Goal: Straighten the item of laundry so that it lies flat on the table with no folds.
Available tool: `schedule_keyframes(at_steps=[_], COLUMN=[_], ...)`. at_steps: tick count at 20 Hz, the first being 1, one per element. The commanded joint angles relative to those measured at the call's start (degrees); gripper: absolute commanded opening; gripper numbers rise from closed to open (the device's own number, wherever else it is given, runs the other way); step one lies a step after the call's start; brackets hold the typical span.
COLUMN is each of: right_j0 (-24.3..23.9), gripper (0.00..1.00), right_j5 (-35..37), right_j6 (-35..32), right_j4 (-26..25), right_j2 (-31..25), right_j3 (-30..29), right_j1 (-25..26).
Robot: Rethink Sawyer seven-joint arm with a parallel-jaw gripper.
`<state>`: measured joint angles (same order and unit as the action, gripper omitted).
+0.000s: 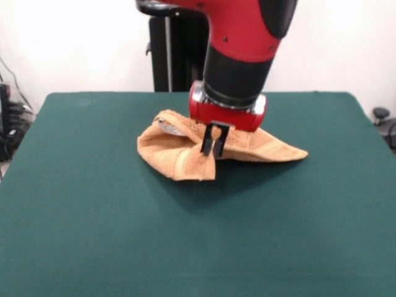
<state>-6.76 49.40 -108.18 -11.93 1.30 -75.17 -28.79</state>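
The orange-tan towel (pixel 179 154) lies crumpled and folded over itself in the middle of the dark green table (pixel 93 216). One pointed corner (pixel 297 153) reaches out to the right. A small whitish tag (pixel 168 127) shows at its far left edge. My gripper (pixel 213 148) hangs straight down from the red and black arm (pixel 238 55) over the towel's middle. Its two black fingers (pixel 207 141) stand close together, pinched on a raised fold of the towel. The part of the towel behind the gripper is hidden.
The black pedestal (pixel 170 49) stands behind the table's far edge. Cables and dark gear (pixel 12 124) lie off the left side, and a dark object (pixel 382 117) sits off the right side. Green tabletop stretches wide on all sides of the towel.
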Motion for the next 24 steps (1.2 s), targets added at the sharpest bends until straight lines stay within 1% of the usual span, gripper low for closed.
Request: schedule_keyframes(at_steps=[1,4,8,13,16,19,20,23,24], right_j0=[2.8,3.2,4.5,4.9,5.1,5.6,5.7,5.3,5.0], gripper=[0.00,0.00,0.00,0.00,0.00,0.00,0.00,0.00,0.00], right_j5=[8.9,10.9,13.8,18.3,22.8,24.2,24.9,30.3,30.3], right_j6=[-7.1,-8.8,-10.8,-11.0,-11.4,-12.3,-11.9,-11.9,-12.0], right_j4=[3.5,5.2,6.4,7.3,8.1,8.7,8.1,8.2,8.7], right_j2=[-1.7,-0.9,0.7,1.7,2.5,3.8,4.2,4.8,4.9], right_j3=[-7.0,-9.3,-10.4,-9.7,-9.1,-9.9,-9.1,-6.4,-6.8], right_j1=[-4.2,-7.4,-10.4,-12.4,-14.4,-16.9,-17.3,-17.8,-18.4])
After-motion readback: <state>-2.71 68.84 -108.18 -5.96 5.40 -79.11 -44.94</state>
